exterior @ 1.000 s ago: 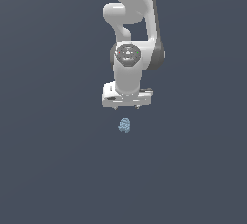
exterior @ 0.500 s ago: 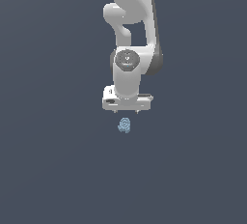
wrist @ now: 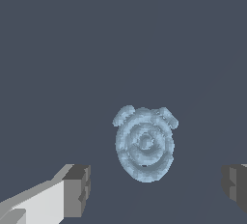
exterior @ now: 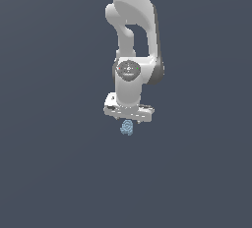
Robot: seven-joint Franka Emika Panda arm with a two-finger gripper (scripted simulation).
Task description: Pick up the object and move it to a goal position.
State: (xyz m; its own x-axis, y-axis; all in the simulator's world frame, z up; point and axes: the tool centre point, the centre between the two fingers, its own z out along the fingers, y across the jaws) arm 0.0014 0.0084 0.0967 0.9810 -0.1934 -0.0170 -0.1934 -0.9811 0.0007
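Slate-grey table (exterior: 54, 173) fills both views, bare and even in tone. Nearest the wrist camera, the claw (wrist: 154, 189) stands released, its two dark fingertips (wrist: 77, 189) set wide apart with a clear gap each side of the object. Between them lies the pale-blue alarm-clock-shaped blob (wrist: 144, 143), flat on the table, its long axis running 12 to 6 with twin bumps toward 12. From outside, the blob (exterior: 127, 127) sits just under the claw (exterior: 128, 116), at 6 o'clock of the white arm (exterior: 130, 50).
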